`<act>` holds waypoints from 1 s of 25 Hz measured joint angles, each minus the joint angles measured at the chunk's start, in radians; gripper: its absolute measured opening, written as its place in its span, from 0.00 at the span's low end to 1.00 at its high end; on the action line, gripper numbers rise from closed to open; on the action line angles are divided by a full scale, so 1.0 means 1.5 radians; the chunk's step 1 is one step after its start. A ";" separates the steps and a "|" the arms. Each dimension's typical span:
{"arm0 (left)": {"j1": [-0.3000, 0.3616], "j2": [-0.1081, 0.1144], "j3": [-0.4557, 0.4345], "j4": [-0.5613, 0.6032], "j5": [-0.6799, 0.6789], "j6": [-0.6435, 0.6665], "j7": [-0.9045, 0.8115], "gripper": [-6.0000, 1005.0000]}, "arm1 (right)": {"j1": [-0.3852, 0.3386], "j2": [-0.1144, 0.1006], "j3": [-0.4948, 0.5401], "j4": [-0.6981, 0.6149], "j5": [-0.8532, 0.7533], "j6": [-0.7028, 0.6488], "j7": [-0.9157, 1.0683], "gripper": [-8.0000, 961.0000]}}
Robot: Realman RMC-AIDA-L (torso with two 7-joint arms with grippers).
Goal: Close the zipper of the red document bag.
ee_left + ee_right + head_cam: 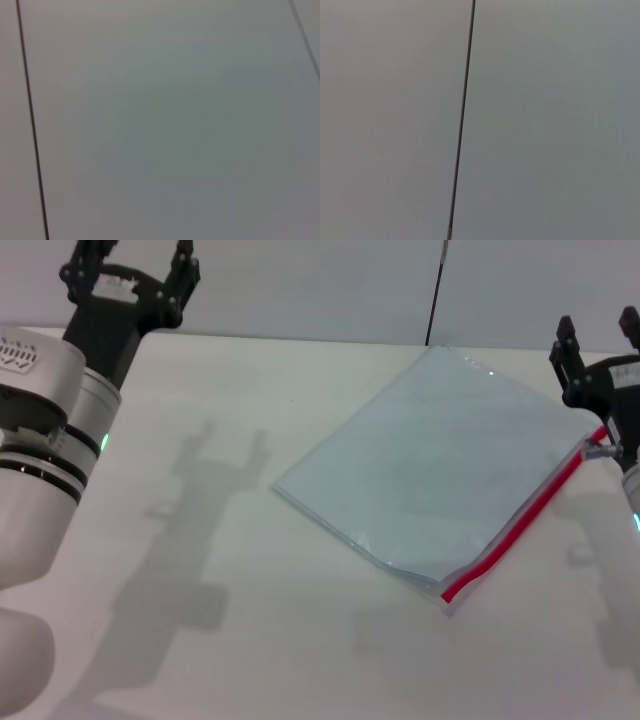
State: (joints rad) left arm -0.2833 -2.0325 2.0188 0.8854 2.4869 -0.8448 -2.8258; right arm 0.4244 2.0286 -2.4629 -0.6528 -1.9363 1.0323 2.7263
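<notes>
Black fingers stand apart on both grippers, each raised and holding nothing. The left gripper hangs over the table's far left corner, well apart from the bag. The right gripper is at the right edge, just beside the far end of the zipper. The bag lies flat and askew on the white table, right of centre, its red zipper along the right-hand edge, wavy at the near end. Both wrist views show only plain grey surface crossed by thin dark lines.
</notes>
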 joint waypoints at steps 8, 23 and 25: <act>-0.010 0.000 0.029 -0.027 -0.031 -0.004 0.009 0.73 | -0.002 0.003 -0.013 0.016 0.018 0.009 0.009 0.70; -0.011 0.000 0.039 -0.044 -0.031 -0.001 0.009 0.73 | -0.005 0.003 -0.027 0.017 0.020 0.026 0.020 0.70; -0.015 0.000 0.040 -0.051 -0.035 0.000 0.008 0.73 | -0.005 0.003 -0.029 0.017 0.020 0.026 0.021 0.70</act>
State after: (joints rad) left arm -0.3053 -2.0325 2.0782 0.8082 2.4339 -0.8451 -2.8132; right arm 0.4167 2.0325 -2.5062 -0.6274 -1.9067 1.0714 2.7576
